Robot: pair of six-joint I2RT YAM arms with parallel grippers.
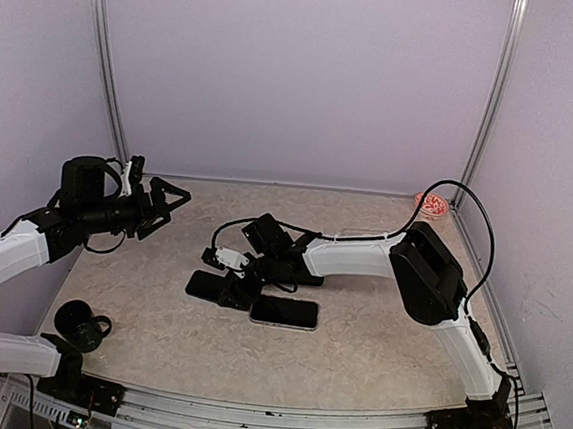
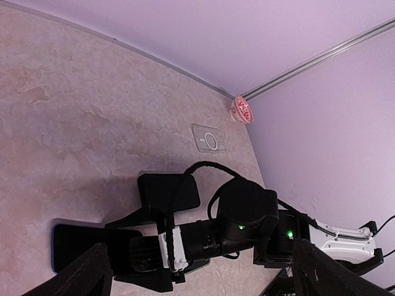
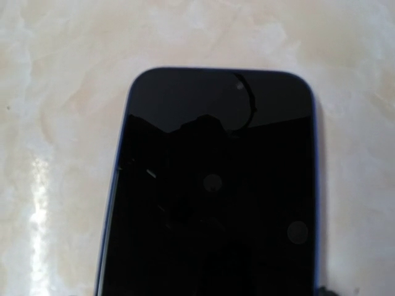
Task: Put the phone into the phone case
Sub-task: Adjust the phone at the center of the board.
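Enclosure: back wall point(image 1: 299, 75), left wall point(image 1: 28, 71) and right wall point(image 1: 561, 178) are plain, matte and lavender-tinted under even, diffuse light. They meet at the rear corners behind two slim metal posts point(image 1: 108, 58), point(image 1: 494, 92). The tabletop point(image 1: 374, 363) is a beige, marble-patterned sheet showing soft shadows, with a pale glare streak in the right wrist view. A small red-and-white round item point(image 1: 431, 204) sits in its far right corner, close to the wall, and a grooved aluminium rail point(image 1: 279, 420) runs along the near edge.
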